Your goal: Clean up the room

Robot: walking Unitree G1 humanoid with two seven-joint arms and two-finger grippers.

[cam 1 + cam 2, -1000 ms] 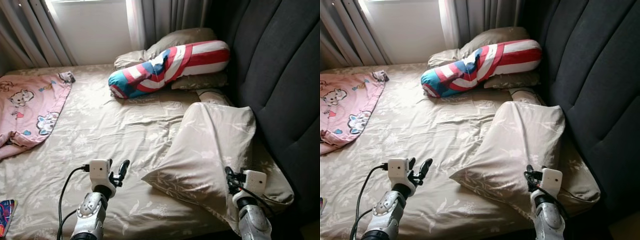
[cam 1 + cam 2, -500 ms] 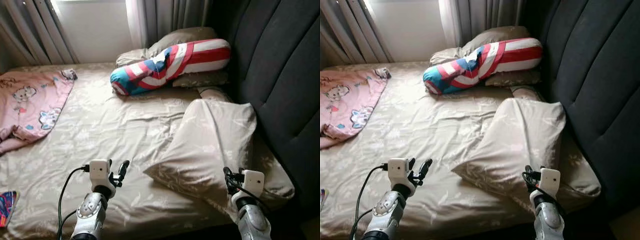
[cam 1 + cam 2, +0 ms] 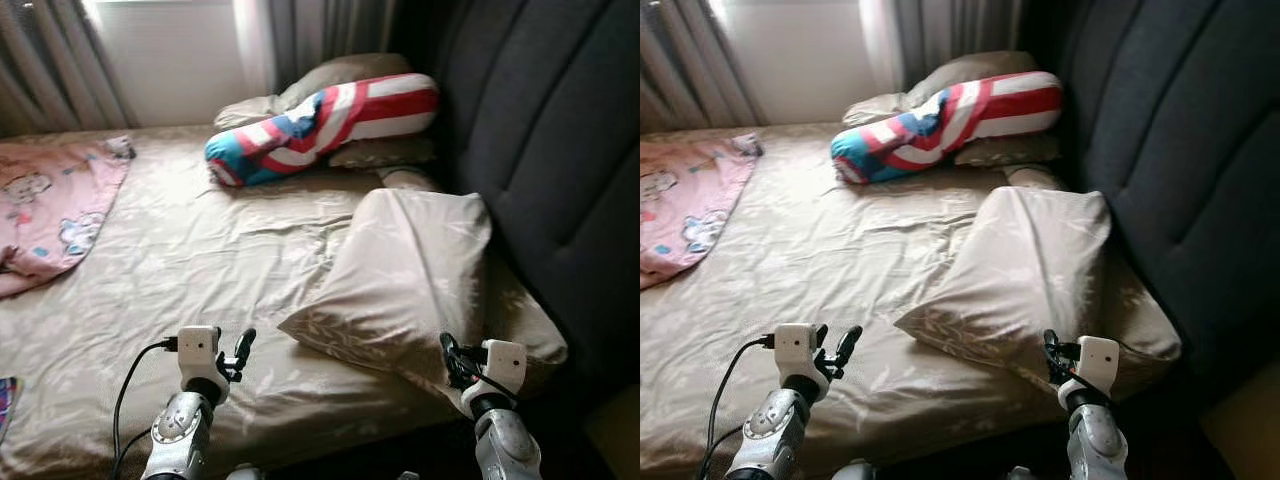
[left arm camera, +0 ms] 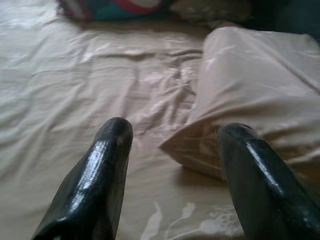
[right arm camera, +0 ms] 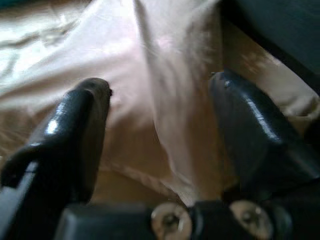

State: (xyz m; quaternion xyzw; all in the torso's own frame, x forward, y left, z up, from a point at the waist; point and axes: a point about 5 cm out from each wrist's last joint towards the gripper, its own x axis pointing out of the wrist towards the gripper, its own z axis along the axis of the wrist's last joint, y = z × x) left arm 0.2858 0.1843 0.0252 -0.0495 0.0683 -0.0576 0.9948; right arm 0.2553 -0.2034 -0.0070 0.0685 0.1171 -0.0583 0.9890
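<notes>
A large beige leaf-print pillow (image 3: 410, 270) lies tilted on the right side of the bed, its far end propped toward the headboard. A red, white and blue bolster (image 3: 320, 125) rests at the head of the bed, and a pink cartoon-print blanket (image 3: 50, 200) is bunched at the left. My left gripper (image 3: 240, 350) hovers open over the beige sheet (image 3: 200, 260) near the bed's front edge, left of the pillow's corner (image 4: 175, 150). My right gripper (image 3: 450, 360) is open at the pillow's near edge, with the pillow (image 5: 160, 75) in front of its fingers.
A dark padded headboard (image 3: 540, 150) runs along the right. Two more beige pillows (image 3: 340, 75) sit behind the bolster, under the grey curtains (image 3: 310, 30). A colourful flat item (image 3: 5, 405) lies at the bed's lower left edge. The bed's front edge (image 3: 330, 440) is just below my grippers.
The whole view has drawn back a little, so the bed's front edge and dark floor now show below. Both grippers keep the same open pose; nothing on the bed has moved.
</notes>
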